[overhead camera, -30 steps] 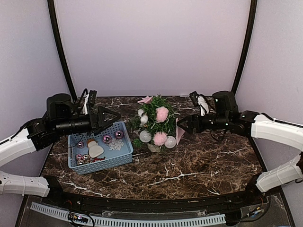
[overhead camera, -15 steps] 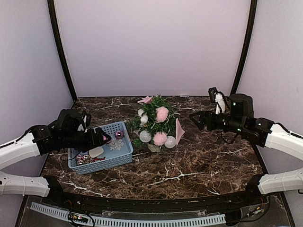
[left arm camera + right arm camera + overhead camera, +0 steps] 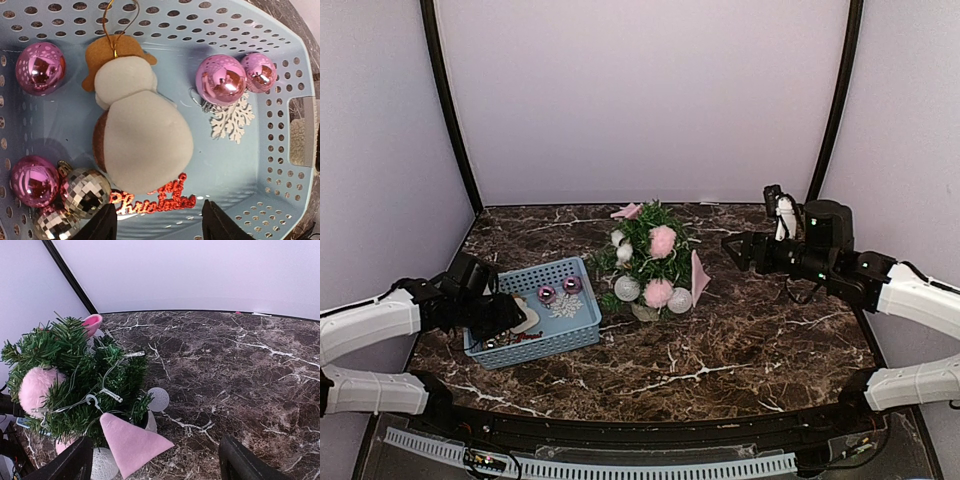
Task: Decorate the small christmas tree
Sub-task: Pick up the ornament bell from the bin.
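The small christmas tree (image 3: 648, 262) stands mid-table in a white pot, hung with pink pompoms, white balls and pink felt pieces; it also shows in the right wrist view (image 3: 75, 375). My left gripper (image 3: 510, 315) is open, low inside the blue basket (image 3: 582, 330), its fingertips (image 3: 102, 225) just short of a red "Christmas" sign (image 3: 152, 200) that lies partly under a felt snowman (image 3: 137, 135). Pink baubles (image 3: 220, 80), disco balls (image 3: 85, 187) and a white snowflake (image 3: 230, 117) lie around. My right gripper (image 3: 732, 245) is open and empty, right of the tree.
A pink felt triangle (image 3: 130, 442) hangs at the tree's right side, close to the right gripper. Dark frame posts (image 3: 835, 100) rise at the back corners. The marble table (image 3: 720, 350) stretches in front of the tree.
My left gripper has swung down and back from above the basket into its near-left part. My right gripper has pulled back to the right, away from the tree.
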`<control>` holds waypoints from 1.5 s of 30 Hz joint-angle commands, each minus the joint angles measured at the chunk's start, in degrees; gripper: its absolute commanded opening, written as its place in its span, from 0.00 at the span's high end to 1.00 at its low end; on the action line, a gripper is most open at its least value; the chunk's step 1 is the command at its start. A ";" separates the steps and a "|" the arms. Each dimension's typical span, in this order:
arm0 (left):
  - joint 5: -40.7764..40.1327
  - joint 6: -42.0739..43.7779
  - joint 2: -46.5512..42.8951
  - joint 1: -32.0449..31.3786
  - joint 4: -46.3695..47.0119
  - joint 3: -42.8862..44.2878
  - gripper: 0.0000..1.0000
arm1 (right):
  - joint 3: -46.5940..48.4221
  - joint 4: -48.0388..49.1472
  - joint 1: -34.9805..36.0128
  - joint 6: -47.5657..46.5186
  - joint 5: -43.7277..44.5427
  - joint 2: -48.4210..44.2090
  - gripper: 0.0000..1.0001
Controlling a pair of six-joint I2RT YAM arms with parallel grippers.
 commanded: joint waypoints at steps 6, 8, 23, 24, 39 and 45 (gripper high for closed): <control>-5.52 2.15 3.64 1.42 -3.22 0.63 0.44 | -1.18 2.77 -0.29 2.15 2.41 -0.04 0.12; -7.36 1.77 4.33 1.42 -4.72 1.01 0.46 | -1.23 4.20 -0.29 2.18 2.35 0.15 0.12; -13.70 4.23 0.44 1.88 -9.60 5.10 0.30 | -1.32 4.68 -0.32 2.66 2.02 0.79 0.12; -13.25 4.22 1.47 2.19 -9.78 4.86 0.30 | -1.32 4.60 -0.33 2.63 2.12 0.80 0.12; -1.72 11.92 17.75 2.79 7.92 11.96 0.31 | -1.39 4.07 -0.45 2.66 2.55 0.71 0.12; -0.47 13.62 26.36 2.94 11.08 16.83 0.25 | -1.26 3.55 -0.60 2.36 2.73 0.74 0.12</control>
